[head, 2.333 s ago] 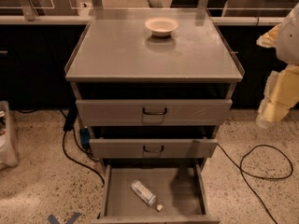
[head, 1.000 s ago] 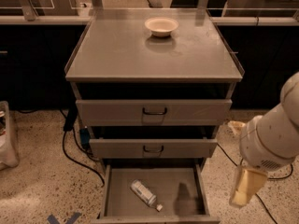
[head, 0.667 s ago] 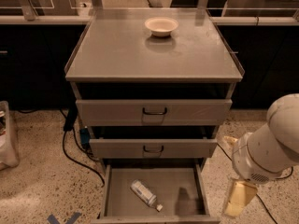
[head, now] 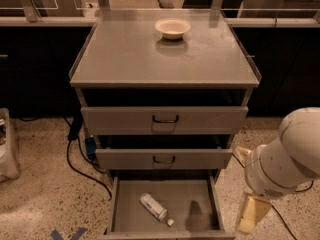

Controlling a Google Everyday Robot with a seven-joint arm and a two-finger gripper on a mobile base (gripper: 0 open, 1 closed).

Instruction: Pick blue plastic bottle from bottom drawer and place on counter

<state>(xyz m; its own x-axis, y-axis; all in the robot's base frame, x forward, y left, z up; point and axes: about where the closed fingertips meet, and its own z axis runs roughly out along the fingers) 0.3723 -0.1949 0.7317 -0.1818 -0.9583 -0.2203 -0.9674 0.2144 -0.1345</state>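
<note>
Bottle: there it is, the bottle [head: 153, 206], lying on its side on the floor of the bottom drawer [head: 196, 193], left of centre, slanted, with its small white cap pointing to the front right.
Bottle label: a bluish band shows near the neck; any print on it is too small to read.
Bottom drawer: pulled right out, and the bottle is the only thing in it.
Tool: the tool [head: 246, 225] hangs low at the right, outside the drawer's right wall and just off its front corner, well apart from the bottle.
Tool state: cannot tell.
Arm: a bulky white arm [head: 290, 156] sits above the tool.
Tabletop: the grey tabletop [head: 125, 59] carries a white bowl [head: 172, 28] near its back edge.
Upper drawers: two upper drawers [head: 125, 120] with black handles, both slightly out.
</note>
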